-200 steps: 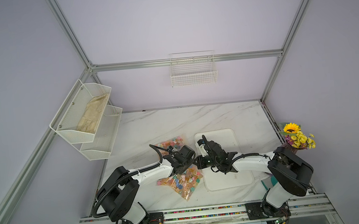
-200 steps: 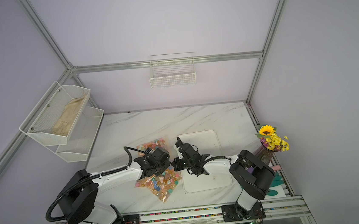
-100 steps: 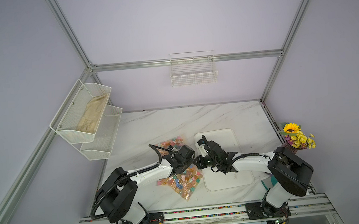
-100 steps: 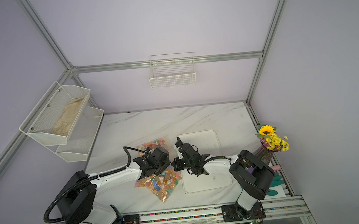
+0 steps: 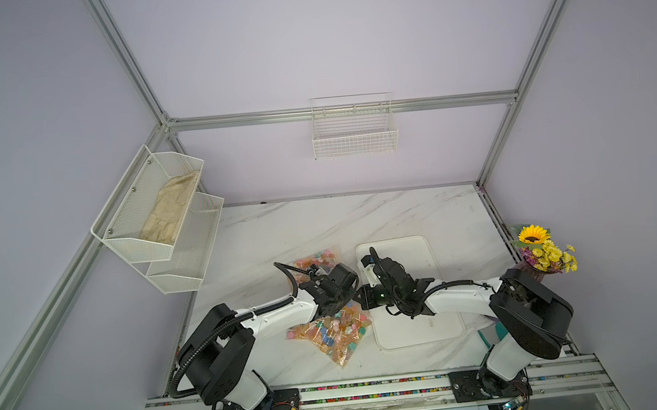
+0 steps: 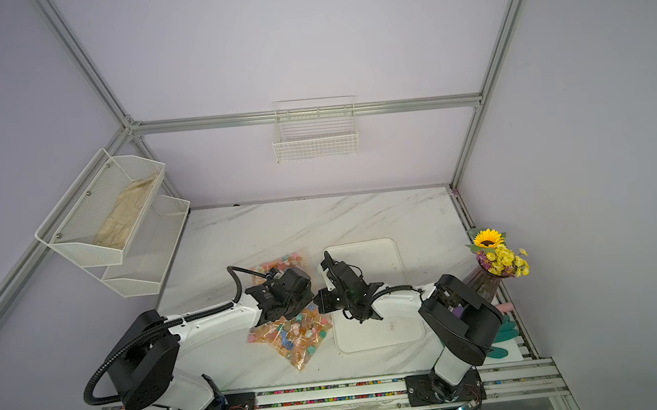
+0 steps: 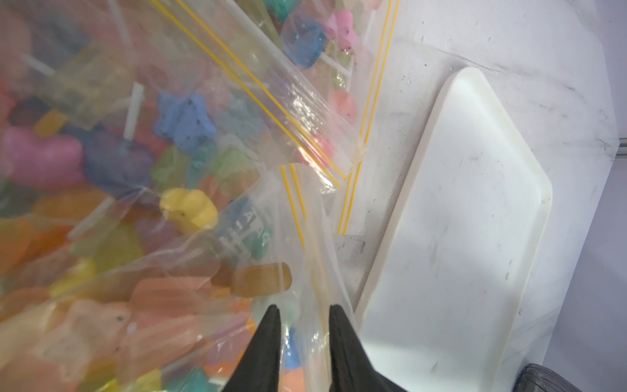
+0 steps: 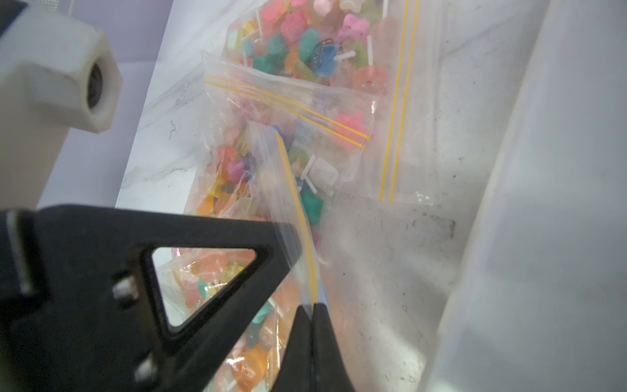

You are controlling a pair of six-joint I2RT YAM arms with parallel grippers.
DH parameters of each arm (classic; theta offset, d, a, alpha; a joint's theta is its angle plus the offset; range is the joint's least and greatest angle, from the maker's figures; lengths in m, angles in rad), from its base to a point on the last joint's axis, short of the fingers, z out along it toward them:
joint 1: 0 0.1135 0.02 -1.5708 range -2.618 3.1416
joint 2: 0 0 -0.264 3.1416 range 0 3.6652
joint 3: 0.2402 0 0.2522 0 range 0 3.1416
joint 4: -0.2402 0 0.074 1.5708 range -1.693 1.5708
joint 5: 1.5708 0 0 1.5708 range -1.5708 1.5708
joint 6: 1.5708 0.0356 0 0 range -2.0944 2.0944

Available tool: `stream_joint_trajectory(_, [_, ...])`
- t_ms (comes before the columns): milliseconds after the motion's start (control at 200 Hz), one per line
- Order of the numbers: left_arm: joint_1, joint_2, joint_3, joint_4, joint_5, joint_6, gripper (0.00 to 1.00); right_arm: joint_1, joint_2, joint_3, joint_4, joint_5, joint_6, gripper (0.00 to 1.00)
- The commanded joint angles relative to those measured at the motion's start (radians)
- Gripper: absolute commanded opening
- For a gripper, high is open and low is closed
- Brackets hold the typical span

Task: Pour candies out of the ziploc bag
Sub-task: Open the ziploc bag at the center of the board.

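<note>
Beside the white tray (image 5: 419,332), the ziploc bag (image 5: 330,331) of candies (image 7: 188,208) lies limp and slick, we judge, best held at its striped lip, where left gripper (image 7: 303,317) is still part open and right gripper (image 8: 311,310) pinches film.

White tray (image 5: 419,328) lay flat on marble table (image 5: 320,223). Wire basket (image 5: 354,138) hung on back wall; two-tier mesh shelf (image 5: 136,249) held beige cloth (image 5: 171,211) in upper tier. Sunflower bouquet (image 5: 546,254) stood beside the table's edge.
</note>
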Motion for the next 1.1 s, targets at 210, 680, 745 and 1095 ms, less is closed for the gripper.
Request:
stream_joint_trajectory(210, [0.003,-0.003,0.078,0.046,-0.006,0.017,0.26,-0.002,0.006,0.026,0.007,-0.002,0.001,0.0])
stream_joint_trajectory(680, [0.003,0.014,0.091,0.05,-0.009,0.024,0.2,-0.003,0.004,0.023,0.012,-0.002,0.004,0.0])
stream_joint_trajectory(745, [0.003,0.014,0.088,0.05,-0.007,0.02,0.2,-0.003,0.003,0.023,0.012,-0.002,0.002,0.0])
stream_joint_trajectory(1095, [0.004,0.008,0.062,0.053,-0.003,0.014,0.11,-0.002,0.004,0.023,0.012,-0.002,0.004,0.0])
